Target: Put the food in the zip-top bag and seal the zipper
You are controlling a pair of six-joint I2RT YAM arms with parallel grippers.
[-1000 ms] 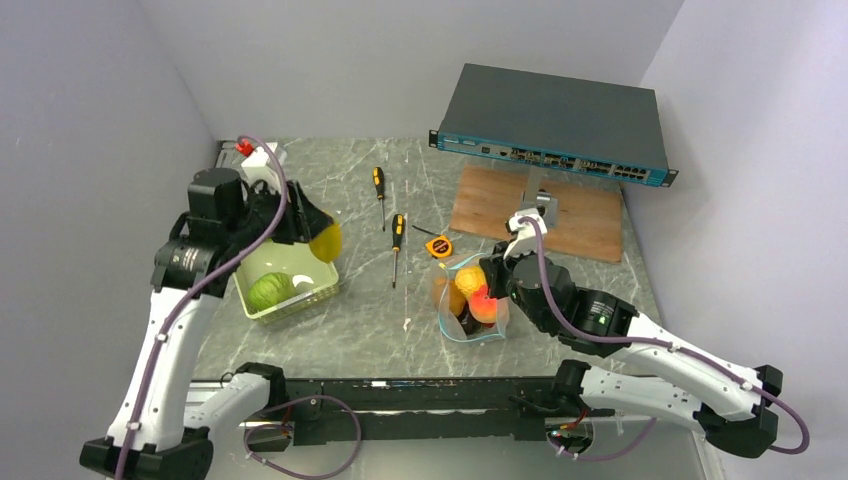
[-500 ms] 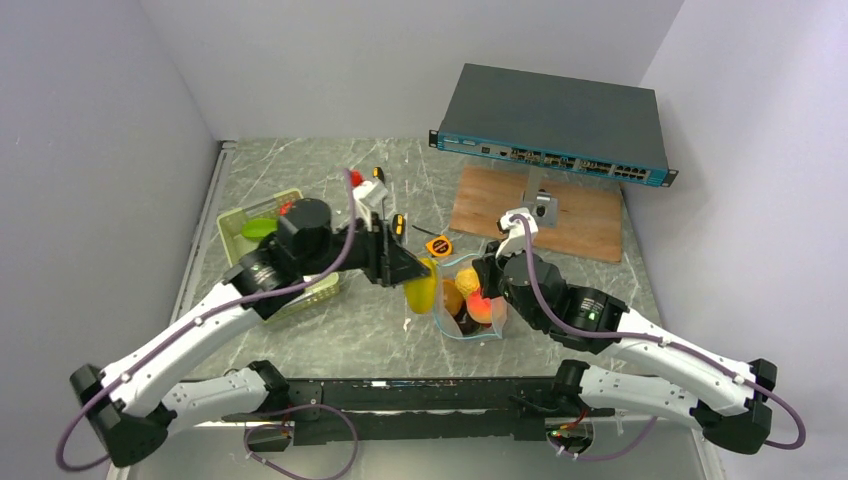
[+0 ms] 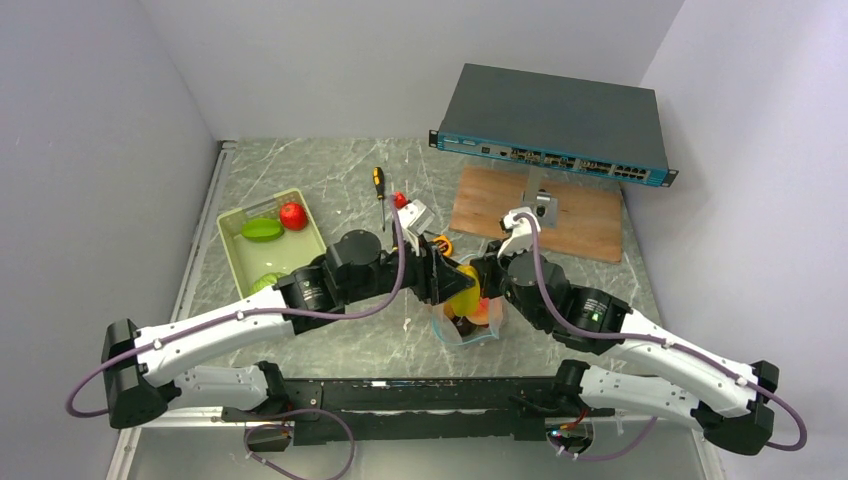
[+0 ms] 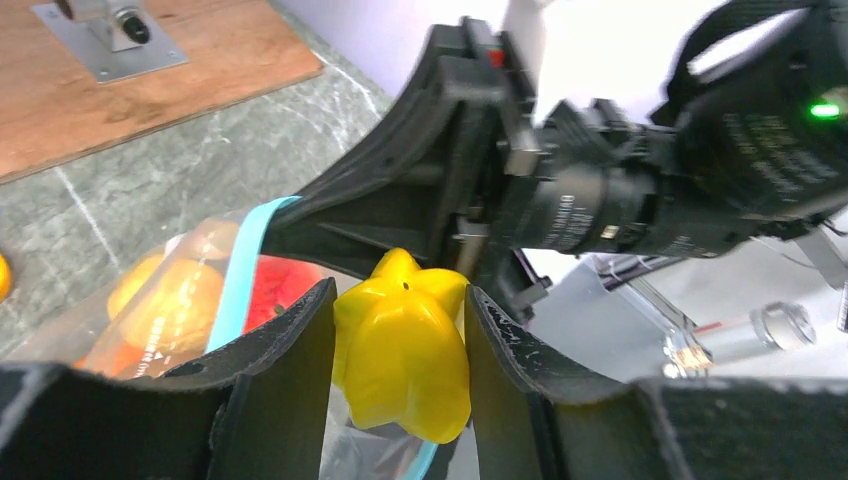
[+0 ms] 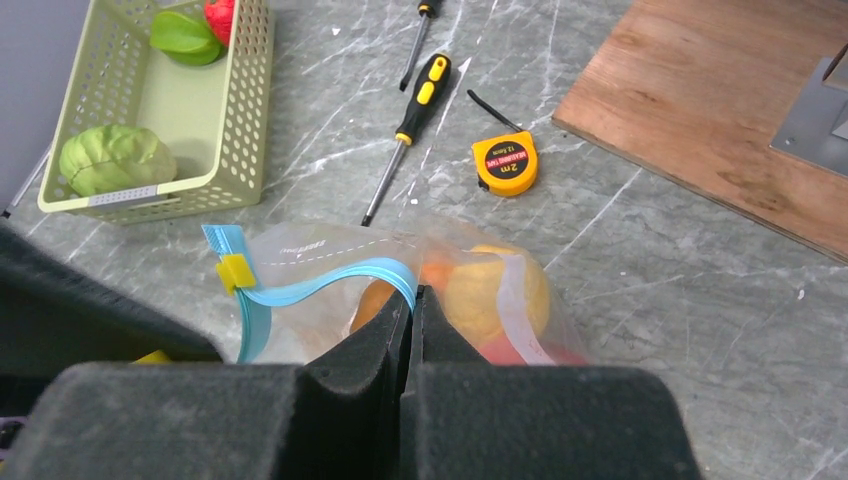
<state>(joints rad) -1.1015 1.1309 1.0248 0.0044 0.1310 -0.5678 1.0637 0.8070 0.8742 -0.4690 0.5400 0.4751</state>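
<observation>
My left gripper point(image 4: 398, 291) is shut on a yellow star-shaped fruit point(image 4: 405, 350) and holds it just over the mouth of the zip-top bag point(image 3: 470, 327). The bag stands near the table's front middle. Orange food point(image 4: 170, 305) and red food point(image 4: 281, 290) show through its clear wall. The teal-blue zipper point(image 5: 320, 281) curves open, with a yellow slider point(image 5: 237, 272) at its left end. My right gripper point(image 5: 412, 292) is shut on the zipper's right part and holds that edge up. In the top view the left gripper point(image 3: 455, 290) meets the right gripper point(image 3: 487, 284) over the bag.
A pale green tray point(image 3: 232, 250) at the left holds a red fruit point(image 3: 293, 215), a green star fruit point(image 3: 261, 229) and a green cabbage point(image 5: 115, 158). Behind the bag lie a tape measure point(image 5: 508, 163), two screwdrivers point(image 5: 420, 95), a wooden board point(image 5: 720, 110) and a network switch point(image 3: 555, 120).
My left arm has swung right from the tray to the bag's mouth with the yellow fruit in its jaws. The right gripper has kept its hold on the bag's edge.
</observation>
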